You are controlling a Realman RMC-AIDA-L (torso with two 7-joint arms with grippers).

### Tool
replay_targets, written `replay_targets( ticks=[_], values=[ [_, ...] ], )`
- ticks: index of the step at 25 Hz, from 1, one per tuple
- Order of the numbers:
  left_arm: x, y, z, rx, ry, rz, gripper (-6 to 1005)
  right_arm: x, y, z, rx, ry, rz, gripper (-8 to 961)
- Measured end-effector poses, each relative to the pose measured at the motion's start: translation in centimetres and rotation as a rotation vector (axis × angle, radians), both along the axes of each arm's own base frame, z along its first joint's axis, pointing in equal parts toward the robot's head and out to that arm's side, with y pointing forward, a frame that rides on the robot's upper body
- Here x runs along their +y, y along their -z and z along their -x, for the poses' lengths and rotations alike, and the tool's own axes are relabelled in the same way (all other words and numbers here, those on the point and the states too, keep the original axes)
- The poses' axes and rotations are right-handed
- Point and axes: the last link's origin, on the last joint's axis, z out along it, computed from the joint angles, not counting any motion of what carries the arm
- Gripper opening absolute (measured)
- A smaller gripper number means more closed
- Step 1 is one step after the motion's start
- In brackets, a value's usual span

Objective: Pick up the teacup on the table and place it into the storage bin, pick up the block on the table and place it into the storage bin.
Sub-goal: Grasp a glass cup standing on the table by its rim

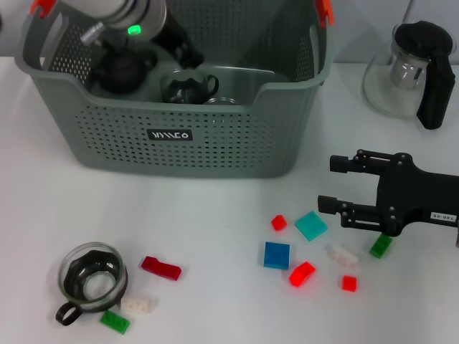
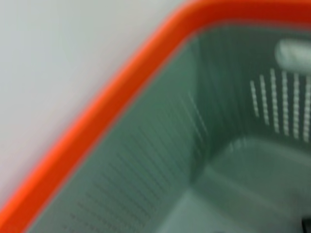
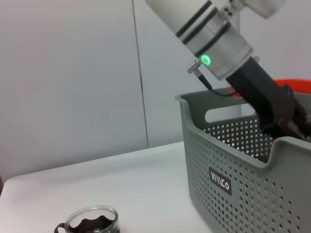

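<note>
Grey perforated plastic: storage bin (image 1: 215,143) at 11 o'clock on the white surface (image 1: 215,215), orange clips at the rim; inside, a dark teacup (image 1: 188,87) on the floor of the bin, a darker rounded vessel (image 1: 122,72) beside it; left tool (image 1: 185,56) reaching down into the bin just above that cup, fingers not clear to see, grip impossible to tell.

Outside the bin, a glass teacup with dark liner (image 1: 90,279) at 7 o'clock, upright, well apart from the bin; touching or just beside it a white block (image 1: 136,304) and a green block (image 1: 115,321), a dark red block (image 1: 161,268) near; more blocks scattered at 5 o'clock, among them blue (image 1: 276,255) and teal (image 1: 311,225).

Right tool (image 1: 333,184) at 3 o'clock, fingers spread and empty, held well above the table; glass pot with black handle (image 1: 412,68) at 1 o'clock.

Judged step: cup delivery into the bin; next, lifting the left tool clear of the rim without snagging, then the glass teacup or a block.

Writing: black label (image 1: 170,135) with white letters, not surely readable; sticker on the right tool too small to read.
</note>
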Motion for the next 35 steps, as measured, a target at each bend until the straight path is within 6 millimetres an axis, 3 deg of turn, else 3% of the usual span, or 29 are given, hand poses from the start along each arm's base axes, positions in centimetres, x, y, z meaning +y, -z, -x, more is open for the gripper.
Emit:
replay_targets(
  ticks=[2, 6, 8, 11, 13, 14, 17, 22, 25, 30, 35],
  values=[
    [-0.2, -1.4, -0.7, -0.094, 0.001, -0.003, 295, 0.0, 0.0, 0.0, 0.001, 0.000, 0.001, 740],
    [-2.0, -5.5, -2.2, -0.449, 0.030, 0.059, 377, 0.0, 0.0, 0.0, 0.001, 0.001, 0.002, 740],
    [-3.0, -7.5, -2.2, -0.598, 0.035, 0.098, 475, 0.0, 0.0, 0.0, 0.001, 0.003, 0.003, 740],
    [-5.3, -10.1, -1.1, -0.818, 0.036, 0.205, 621, 0.0, -0.1, 0.0, 0.002, 0.010, 0.006, 741],
    [-6.9, -11.1, 0.2, -0.924, 0.040, 0.261, 631, 0.0, -0.2, -0.1, 0.001, 0.011, 0.006, 741],
    [-8.6, -11.7, 1.8, -0.987, 0.043, 0.313, 636, 0.0, -0.2, -0.1, 0.001, 0.011, 0.007, 741],
    [-10.2, -11.8, 3.5, -0.995, 0.044, 0.348, 642, 0.0, -0.1, -0.1, 0.002, 0.011, 0.007, 741],
    [-15.5, -11.6, 8.3, -0.925, 0.098, 0.459, 635, 0.0, -0.2, -0.1, 0.003, 0.017, 0.010, 741],
    [-17.7, -11.2, 10.6, -0.864, 0.058, 0.494, 635, 0.1, -0.2, -0.1, 0.003, 0.020, 0.011, 741],
    [-19.9, -10.2, 13.9, -0.684, -0.014, 0.471, 634, 0.0, -0.3, -0.2, 0.004, 0.029, 0.015, 740],
    [-20.3, -10.5, 14.6, -0.529, -0.096, 0.443, 634, 0.1, -0.5, -0.2, 0.004, 0.040, 0.016, 740]
  ],
)
